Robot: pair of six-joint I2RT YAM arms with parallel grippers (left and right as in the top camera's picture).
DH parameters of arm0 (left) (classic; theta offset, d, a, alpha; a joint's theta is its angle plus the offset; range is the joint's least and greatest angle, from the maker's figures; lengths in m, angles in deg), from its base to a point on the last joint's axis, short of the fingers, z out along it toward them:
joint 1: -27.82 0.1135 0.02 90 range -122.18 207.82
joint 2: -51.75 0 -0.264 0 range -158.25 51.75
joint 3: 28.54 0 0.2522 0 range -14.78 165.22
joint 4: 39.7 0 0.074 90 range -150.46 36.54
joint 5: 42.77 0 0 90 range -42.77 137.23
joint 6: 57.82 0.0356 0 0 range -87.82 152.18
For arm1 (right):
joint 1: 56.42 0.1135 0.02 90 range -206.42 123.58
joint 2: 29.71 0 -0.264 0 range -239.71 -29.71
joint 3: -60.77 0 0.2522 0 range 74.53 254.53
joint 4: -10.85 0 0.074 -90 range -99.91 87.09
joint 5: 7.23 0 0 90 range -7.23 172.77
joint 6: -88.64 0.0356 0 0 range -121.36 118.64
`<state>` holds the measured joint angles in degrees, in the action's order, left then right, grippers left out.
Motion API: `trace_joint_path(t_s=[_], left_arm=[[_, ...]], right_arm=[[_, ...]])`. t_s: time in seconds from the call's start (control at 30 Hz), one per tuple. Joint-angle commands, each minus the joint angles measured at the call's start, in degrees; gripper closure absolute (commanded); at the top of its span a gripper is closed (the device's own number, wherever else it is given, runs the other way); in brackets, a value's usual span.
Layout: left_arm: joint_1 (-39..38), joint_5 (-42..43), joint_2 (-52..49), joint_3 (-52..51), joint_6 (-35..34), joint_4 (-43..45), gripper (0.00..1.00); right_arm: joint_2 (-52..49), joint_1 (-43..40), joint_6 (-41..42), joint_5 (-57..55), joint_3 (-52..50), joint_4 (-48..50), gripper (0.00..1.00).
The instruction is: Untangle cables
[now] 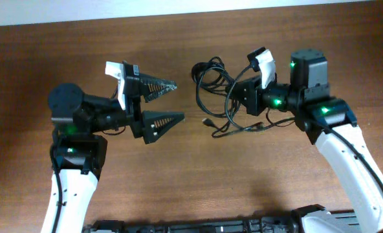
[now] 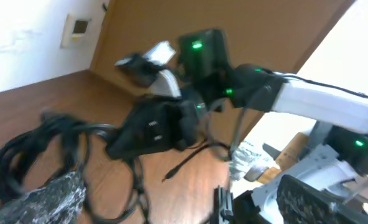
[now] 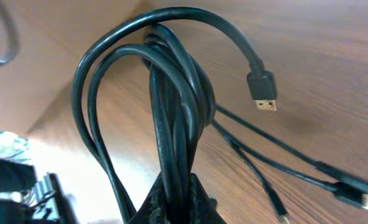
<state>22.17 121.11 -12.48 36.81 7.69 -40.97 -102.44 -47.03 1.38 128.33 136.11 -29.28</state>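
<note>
My right hand [image 3: 178,200] is clamped on the black cable bundle [image 3: 171,124], just right of the middle of the tabletop [image 1: 178,175]. The bundle's long axis runs straight out from my fingertips, with a USB plug [image 3: 263,93] hanging free. My left hand [image 1: 177,101] is empty, its jaws wide apart. It points right at the loops, near their left edge, so I judge it best placed to take a strand.

Right wrist view. A black cable bundle [image 3: 171,124] is shown clamped between the fingers of the right gripper [image 3: 179,190] at the lower edge. Its loops are arched above the wooden table [image 3: 321,43]. One strand is ended by a USB plug [image 3: 263,93]. Thinner leads [image 3: 277,152] are run to blurred connectors [image 3: 353,190], possibly resting on the wood.
</note>
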Motion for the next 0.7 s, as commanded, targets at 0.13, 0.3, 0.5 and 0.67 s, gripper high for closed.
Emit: trace_joint_path(t_s=[0.13,0.3,0.5,0.67], left_arm=[[0.2,-15.2,0.4,1.3,3.6,-11.0,0.01],[0.1,-16.3,0.4,1.3,3.6,-13.5,0.01],[0.1,-16.3,0.4,1.3,3.6,-13.4,0.01],[-1.6,-16.3,0.4,1.3,3.6,-12.1,0.01]], right_arm=[[7.2,-0.1,-4.5,12.4,0.1,1.1,0.96],[7.9,-0.1,-4.5,18.4,0.1,3.8,0.96],[7.9,0.0,-5.8,20.9,0.1,4.3,0.96],[7.9,0.0,-6.0,23.2,0.1,4.9,0.96]])
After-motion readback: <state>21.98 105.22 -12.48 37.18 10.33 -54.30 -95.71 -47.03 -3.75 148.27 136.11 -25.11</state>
